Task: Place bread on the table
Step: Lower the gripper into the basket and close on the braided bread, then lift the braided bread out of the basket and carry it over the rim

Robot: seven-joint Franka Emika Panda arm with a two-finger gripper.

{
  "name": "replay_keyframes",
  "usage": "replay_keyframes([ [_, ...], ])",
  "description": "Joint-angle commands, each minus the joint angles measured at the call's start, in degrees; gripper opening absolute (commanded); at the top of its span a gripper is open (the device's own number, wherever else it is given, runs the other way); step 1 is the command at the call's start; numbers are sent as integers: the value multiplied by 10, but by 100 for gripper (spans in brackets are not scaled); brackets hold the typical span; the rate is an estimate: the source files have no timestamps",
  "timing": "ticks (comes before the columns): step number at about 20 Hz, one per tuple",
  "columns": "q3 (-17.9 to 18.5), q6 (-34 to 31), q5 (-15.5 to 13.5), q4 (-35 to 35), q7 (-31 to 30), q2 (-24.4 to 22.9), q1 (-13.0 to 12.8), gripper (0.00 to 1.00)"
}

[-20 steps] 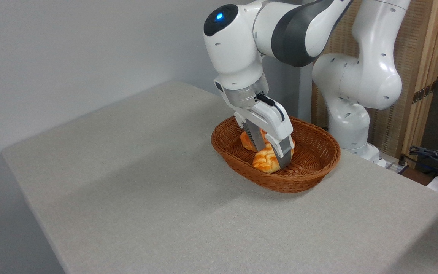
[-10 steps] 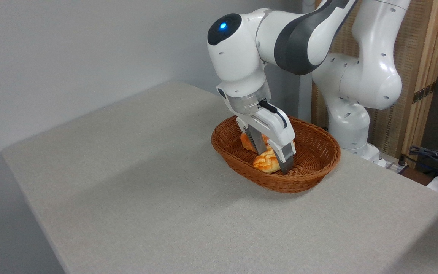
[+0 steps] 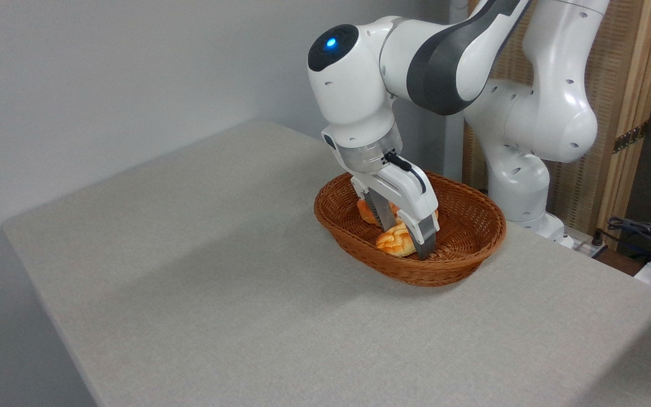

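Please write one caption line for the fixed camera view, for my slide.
Panda gripper reaches into the wicker basket around the bread, on the grey table.

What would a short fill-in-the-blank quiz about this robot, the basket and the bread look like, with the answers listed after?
1. The bread lies inside the brown wicker ____.
2. The basket stands on the grey ____.
3. The gripper reaches down into the basket with one finger on each ____ of the bread.
4. On the arm above the gripper glows a small ____ light.

Missing words: basket; table; side; blue
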Motion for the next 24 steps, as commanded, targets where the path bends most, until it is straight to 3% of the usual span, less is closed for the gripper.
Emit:
replay_keyframes([
  [1,9,13,1,-4,5,8,-9,39],
  [3,9,13,1,-3,5,8,-10,38],
  [8,9,8,1,-3,1,7,-11,24],
  [14,7,-1,0,1,-1,6,-19,24],
  [19,2,-69,-12,46,4,4,-24,23],
  [24,2,-78,-21,68,5,4,-33,23],
])
